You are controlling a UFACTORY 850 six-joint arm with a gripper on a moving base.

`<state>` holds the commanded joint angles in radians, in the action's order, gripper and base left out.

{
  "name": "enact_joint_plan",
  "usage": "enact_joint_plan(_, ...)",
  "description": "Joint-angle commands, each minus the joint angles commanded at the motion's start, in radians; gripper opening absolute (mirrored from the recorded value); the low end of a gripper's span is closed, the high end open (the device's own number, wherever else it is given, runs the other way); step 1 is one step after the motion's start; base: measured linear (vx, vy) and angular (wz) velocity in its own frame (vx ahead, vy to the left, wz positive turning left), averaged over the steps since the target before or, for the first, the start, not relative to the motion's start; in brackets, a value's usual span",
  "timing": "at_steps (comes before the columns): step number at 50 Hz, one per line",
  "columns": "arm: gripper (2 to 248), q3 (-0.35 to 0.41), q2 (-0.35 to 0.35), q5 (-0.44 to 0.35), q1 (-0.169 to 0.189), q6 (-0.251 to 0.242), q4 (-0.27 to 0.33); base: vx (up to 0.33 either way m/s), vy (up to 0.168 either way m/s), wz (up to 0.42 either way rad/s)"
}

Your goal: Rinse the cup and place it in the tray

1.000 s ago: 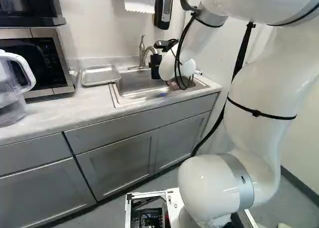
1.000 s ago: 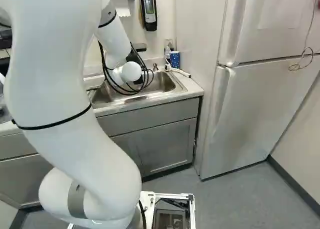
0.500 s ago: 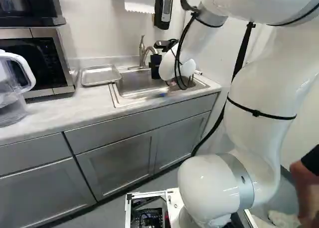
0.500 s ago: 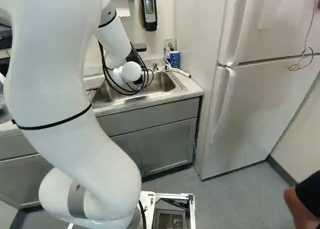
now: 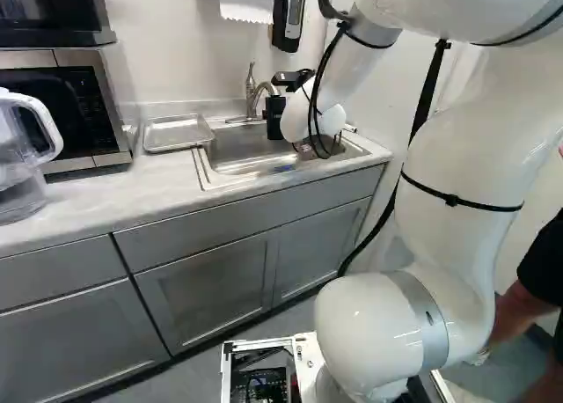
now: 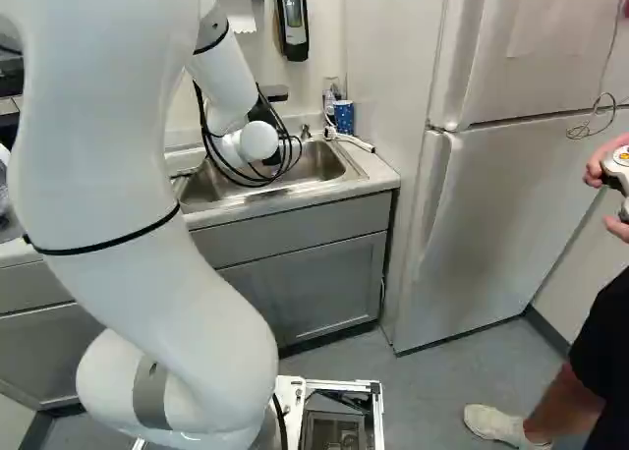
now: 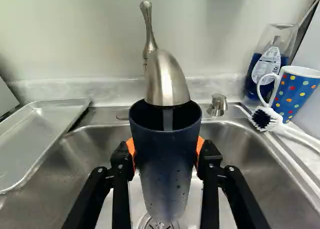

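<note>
In the right base view only a dark bit of my gripper (image 6: 272, 159) shows beside the white wrist. The wrist view has the gripper (image 7: 166, 151) with its orange pads pressed on both sides of a dark blue cup (image 7: 165, 164). The cup is upright over the sink (image 7: 95, 149), mouth up, directly beneath the faucet (image 7: 167, 81). A pale streak like running water drops from the spout into it, and drops dot its wall. The metal tray (image 5: 176, 134) lies on the counter beside the sink, with nothing visible in it.
A dotted blue mug (image 7: 295, 94), a round brush (image 7: 265, 119) and a soap bottle (image 7: 267, 64) stand by the sink's far corner. A clear pitcher (image 5: 22, 170) and microwave (image 5: 84, 108) are left of the tray. A person with a controller stands right.
The person has come further into view from the right in both base views. The arm, base, cup and tray show no visible movement.
</note>
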<state>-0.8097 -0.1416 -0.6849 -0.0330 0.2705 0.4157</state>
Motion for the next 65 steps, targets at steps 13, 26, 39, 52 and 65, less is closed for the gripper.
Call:
enact_joint_plan(13, 125, 0.000, 0.000, 0.000, 0.000, 0.000, 0.000, 0.000, 0.000, 0.000)
enact_joint_plan(26, 125, 0.000, 0.000, 0.000, 0.000, 0.000, 0.000, 0.000, 0.000, 0.000)
enact_joint_plan(39, 125, 0.000, 0.000, 0.000, 0.000, 0.000, 0.000, 0.000, 0.000, 0.000)
enact_joint_plan(52, 125, 0.000, 0.000, 0.000, 0.000, 0.000, 0.000, 0.000, 0.000, 0.000)
enact_joint_plan(65, 125, 0.000, 0.000, 0.000, 0.000, 0.000, 0.000, 0.000, 0.000, 0.000)
